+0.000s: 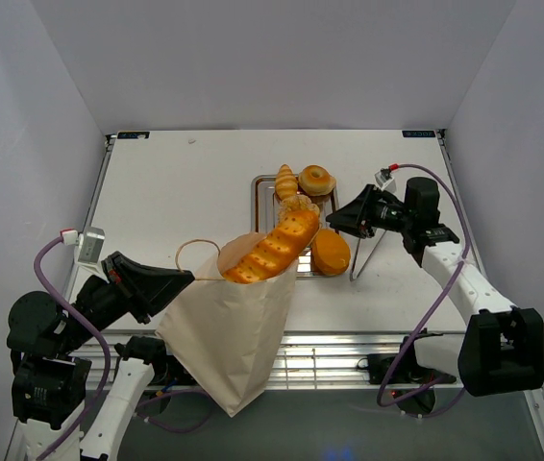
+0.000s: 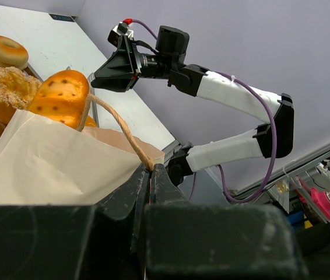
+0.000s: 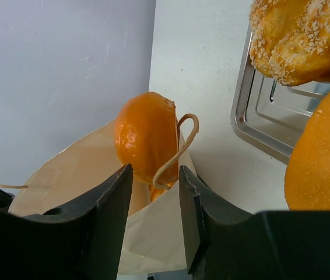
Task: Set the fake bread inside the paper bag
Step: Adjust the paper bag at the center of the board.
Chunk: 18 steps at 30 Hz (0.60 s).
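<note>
Tall pale tan paper bag (image 1: 229,336), cord handle clamped by the left end effector (image 2: 151,169), holds the long glossy golden loaf (image 1: 272,248) half in; the right end effector (image 3: 154,175), fingers apart and empty, should likely press it deeper.

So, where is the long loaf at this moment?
In the top view the long loaf is near the middle, its lower end inside the paper bag, its upper end pointing at the silver tray, left of the round roll.
</note>
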{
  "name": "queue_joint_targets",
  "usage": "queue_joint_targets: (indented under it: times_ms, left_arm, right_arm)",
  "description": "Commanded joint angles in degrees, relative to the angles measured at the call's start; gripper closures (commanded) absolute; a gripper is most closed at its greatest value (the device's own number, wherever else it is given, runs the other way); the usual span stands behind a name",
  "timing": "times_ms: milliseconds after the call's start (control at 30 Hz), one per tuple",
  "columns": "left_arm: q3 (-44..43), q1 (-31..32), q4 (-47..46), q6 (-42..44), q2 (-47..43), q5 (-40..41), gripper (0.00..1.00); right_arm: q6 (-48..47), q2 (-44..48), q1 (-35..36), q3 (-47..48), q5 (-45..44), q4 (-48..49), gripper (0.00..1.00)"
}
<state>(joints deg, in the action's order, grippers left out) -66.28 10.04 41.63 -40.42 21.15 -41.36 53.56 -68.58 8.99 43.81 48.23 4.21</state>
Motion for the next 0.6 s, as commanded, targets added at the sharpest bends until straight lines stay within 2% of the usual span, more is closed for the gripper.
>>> queue_joint_targets:
  times_ms: [0,300,567]
  left_arm:
    - [-1.6,0.1,-0.2,0.7,0.2,0.4,1.0]
    - [-1.2,0.0,-1.1,0.1,0.1,0.3,1.0]
    - [-0.5,0.0,-1.6,-0.2,-0.2,0.2,1.0]
  right_arm:
    - [-0.5,-2.3,-0.4,1.4,2.7,1.1,0.56]
    - [5.7,-6.2,-0.3,-0.8,5.3,9.8,0.56]
    - [6.8,-8.9,0.7,-0.4,6.1,11.0,0.58]
